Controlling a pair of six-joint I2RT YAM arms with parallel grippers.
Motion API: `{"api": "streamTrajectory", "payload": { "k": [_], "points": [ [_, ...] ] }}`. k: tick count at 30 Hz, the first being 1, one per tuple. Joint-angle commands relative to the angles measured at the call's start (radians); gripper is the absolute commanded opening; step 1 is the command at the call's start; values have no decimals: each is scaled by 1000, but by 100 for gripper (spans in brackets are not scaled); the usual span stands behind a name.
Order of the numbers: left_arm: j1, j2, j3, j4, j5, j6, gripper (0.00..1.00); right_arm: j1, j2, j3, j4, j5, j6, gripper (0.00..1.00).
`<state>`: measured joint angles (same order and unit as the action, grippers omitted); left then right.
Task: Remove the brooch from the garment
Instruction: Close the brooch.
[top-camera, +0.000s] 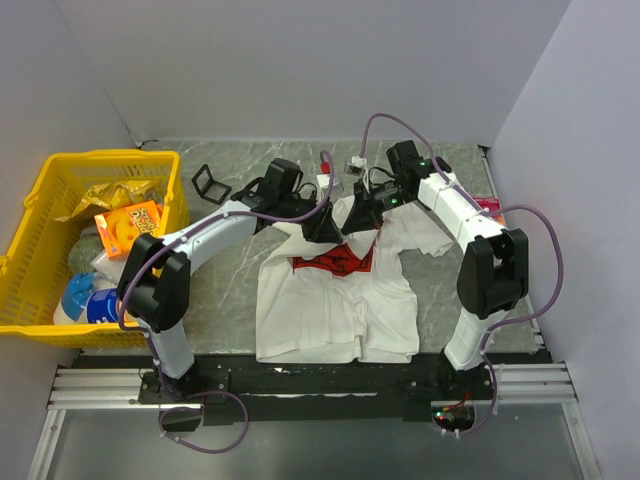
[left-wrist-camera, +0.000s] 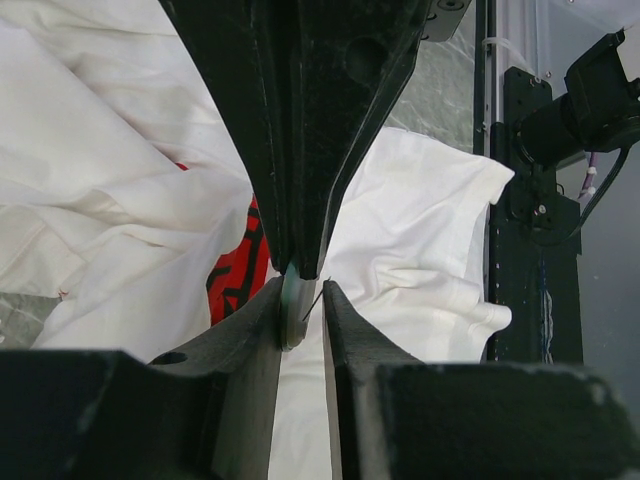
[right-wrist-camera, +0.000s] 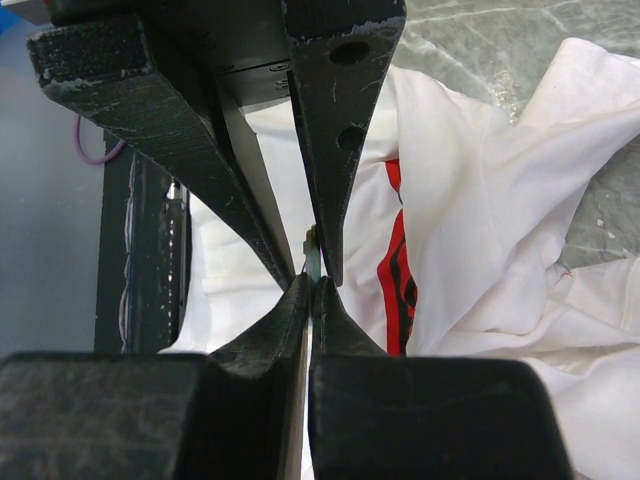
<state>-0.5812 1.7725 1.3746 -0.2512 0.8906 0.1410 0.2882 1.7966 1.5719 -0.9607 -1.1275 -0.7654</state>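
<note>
at 12 o'clock on the garment (left-wrist-camera: 420, 220), the right gripper (right-wrist-camera: 310, 288) is pinching the brooch (left-wrist-camera: 290, 308) between its jaws. the left gripper (left-wrist-camera: 303, 295) jaws are straddling it, and i cannot tell whether they are gripping. lifting slowly and straight is looking safest.

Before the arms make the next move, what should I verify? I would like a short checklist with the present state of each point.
1. The right hand is shut on the brooch: ok.
2. The left hand also clamps the brooch: cannot tell; its fingers stand on either side, but a gap shows beside the disc.
3. The brooch is free of the T-shirt: cannot tell.
4. The T-shirt lies wholly on the table: ok.
</note>
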Motion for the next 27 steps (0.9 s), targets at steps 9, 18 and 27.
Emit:
{"api": "streamTrajectory", "payload": {
  "k": [9, 18, 27],
  "points": [
    [7, 5, -3, 50, -19, 0, 26, 11, -6, 34, -19, -37, -14, 0],
    [9, 8, 0, 49, -21, -1, 25, 19, 0, 36, -27, -26, -20, 0],
    [9, 7, -5, 52, -27, -1, 25, 19, 0, 36, -27, -26, -22, 0]
  ]
}}
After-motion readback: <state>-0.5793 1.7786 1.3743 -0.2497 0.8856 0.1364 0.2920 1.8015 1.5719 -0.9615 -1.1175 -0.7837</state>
